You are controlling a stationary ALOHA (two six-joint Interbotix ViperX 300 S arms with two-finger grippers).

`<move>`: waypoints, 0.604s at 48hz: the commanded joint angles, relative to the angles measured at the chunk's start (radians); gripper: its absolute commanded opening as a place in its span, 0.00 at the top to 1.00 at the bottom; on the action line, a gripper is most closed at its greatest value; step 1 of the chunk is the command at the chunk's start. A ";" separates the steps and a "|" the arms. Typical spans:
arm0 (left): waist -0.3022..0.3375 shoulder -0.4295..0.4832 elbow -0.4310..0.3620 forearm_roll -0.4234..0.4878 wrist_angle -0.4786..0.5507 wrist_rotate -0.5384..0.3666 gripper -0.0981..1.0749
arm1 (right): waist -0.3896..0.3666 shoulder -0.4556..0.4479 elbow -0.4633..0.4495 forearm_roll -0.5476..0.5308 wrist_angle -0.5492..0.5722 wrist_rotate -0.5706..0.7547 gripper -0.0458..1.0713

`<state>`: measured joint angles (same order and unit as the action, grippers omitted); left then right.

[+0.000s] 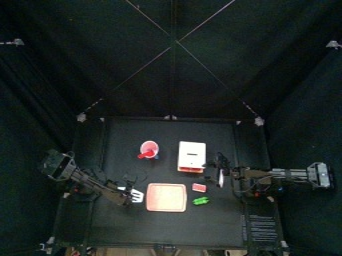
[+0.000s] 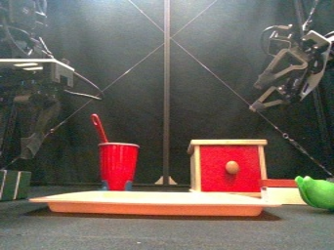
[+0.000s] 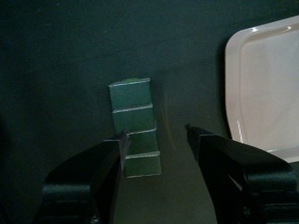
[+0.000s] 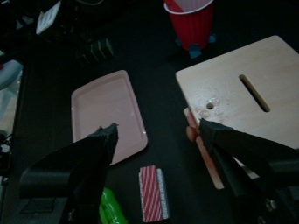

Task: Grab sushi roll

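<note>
Not grabbed yet — left gripper (image 3: 156,144) hangs jaws wide apart over the sushi roll (image 3: 135,127), which lies on the table (image 1: 120,140) near its front-left corner, just beside the tray (image 3: 263,87). Roll: dark green, segmented, blocky. Tray: pale, smooth, rounded corners. Right gripper (image 4: 158,131) raised, jaws apart, empty — closing and lifting remain.

You see a matt black bench (image 3: 59,79); the dark green sushi roll (image 3: 135,127) looks dull and segmented. The pink tray (image 4: 107,109) is smooth plastic, the red cup (image 4: 193,24) glossy plastic, and the box (image 4: 251,87) pale wood with a red front.
</note>
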<state>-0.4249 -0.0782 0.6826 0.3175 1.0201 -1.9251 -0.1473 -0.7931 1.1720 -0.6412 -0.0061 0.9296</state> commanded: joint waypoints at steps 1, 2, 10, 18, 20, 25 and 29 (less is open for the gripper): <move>0.002 -0.008 -0.017 0.000 0.006 0.002 0.15 | -0.002 0.003 -0.009 0.002 -0.005 0.000 0.04; 0.002 -0.009 -0.018 0.000 0.008 0.002 0.15 | -0.002 0.002 -0.009 0.002 -0.005 0.000 0.04; 0.002 -0.014 -0.023 -0.002 0.020 0.006 0.15 | -0.002 0.002 -0.009 0.002 -0.005 -0.002 0.04; 0.002 -0.028 -0.023 -0.002 0.034 0.005 0.15 | -0.002 0.002 -0.009 0.002 -0.005 0.000 0.04; -0.002 -0.031 -0.023 -0.002 0.041 0.005 0.15 | -0.002 0.002 -0.009 0.002 -0.005 0.000 0.04; -0.011 -0.041 -0.021 -0.002 0.066 0.003 0.15 | -0.002 0.002 -0.009 0.002 -0.005 -0.002 0.04; -0.018 -0.049 -0.012 -0.017 0.086 -0.003 0.15 | -0.002 0.003 -0.009 0.000 -0.005 -0.002 0.04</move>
<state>-0.4326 -0.1074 0.6826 0.3114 1.0876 -1.9221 -0.1473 -0.7931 1.1720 -0.6397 -0.0077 0.9296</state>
